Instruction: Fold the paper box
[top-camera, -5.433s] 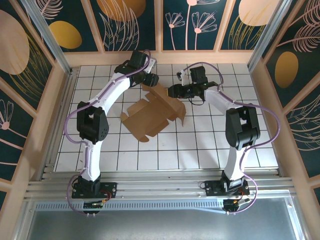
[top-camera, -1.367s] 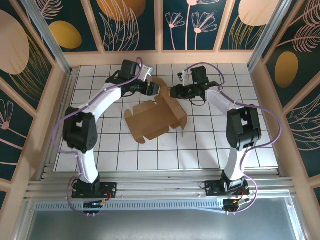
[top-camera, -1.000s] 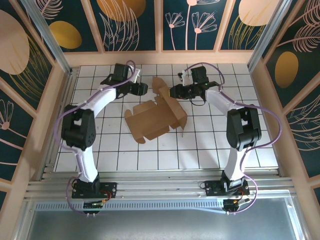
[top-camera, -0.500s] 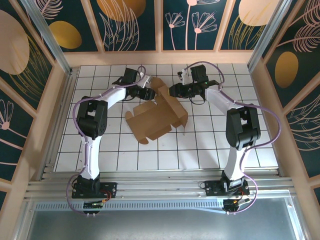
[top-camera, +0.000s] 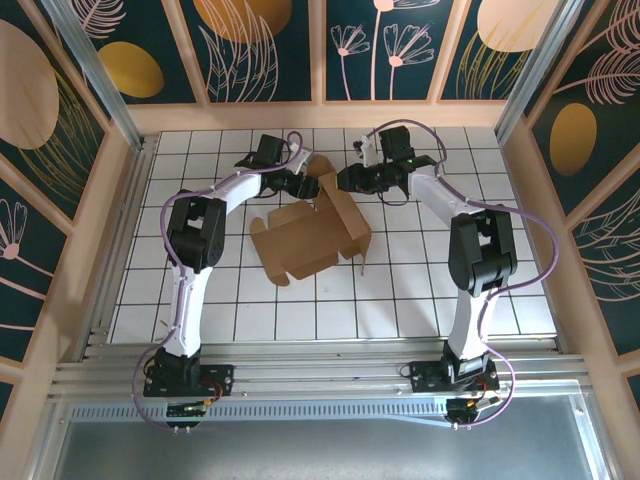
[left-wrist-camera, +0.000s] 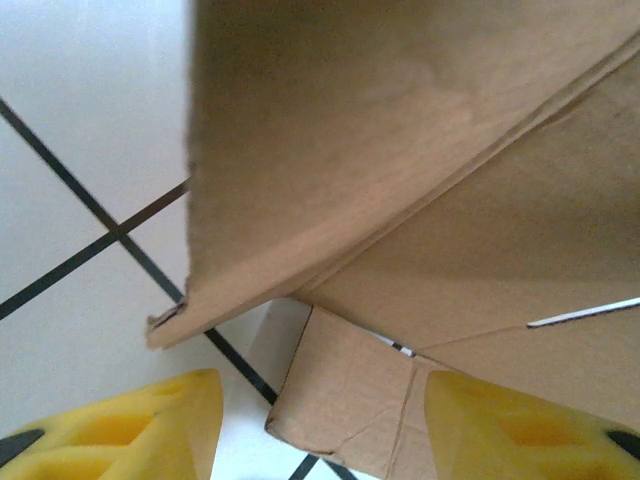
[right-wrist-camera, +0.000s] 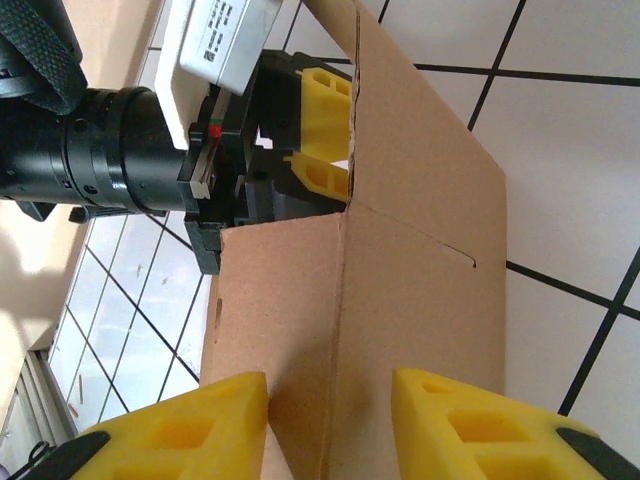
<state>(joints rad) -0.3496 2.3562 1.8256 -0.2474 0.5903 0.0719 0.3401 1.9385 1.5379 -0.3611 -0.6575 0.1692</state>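
1. White tiled tabletop (top-camera: 200, 300) with black grid lines fills the workspace, and we see wooden-framed dark teal wall panels (top-camera: 70, 100) painted with leaves and orange ovals around it.
2. We find the plain brown cardboard paper box (top-camera: 305, 240) near the middle of the table, slightly toward the far side. Most of the die-cut sheet lies flat and partly formed, with flat flaps along its left and near edges.
3. At the far corner of the sheet one cardboard flap (right-wrist-camera: 420, 250) stands raised off the tiles, and both arms reach in to meet at it.
4. The left gripper (top-camera: 310, 186) comes at the raised flap from the left. In its wrist view the two yellow fingers (left-wrist-camera: 110, 430) are spread wide, with a small folded cardboard tab (left-wrist-camera: 340, 410) lying in the gap between them and a large brown panel looming above. We see no pad pressing on cardboard there.
5. The right gripper (top-camera: 343, 181) approaches the same flap from the right, so the two grippers face each other across it, very close together.
6. In the right wrist view its yellow fingertips (right-wrist-camera: 480, 430) straddle a crease in the raised cardboard, with a clear gap between them. We cannot tell whether they press on the board or merely flank it.
7. Beyond that flap, the right wrist view shows the left gripper's black body and yellow fingers just behind the cardboard edge.
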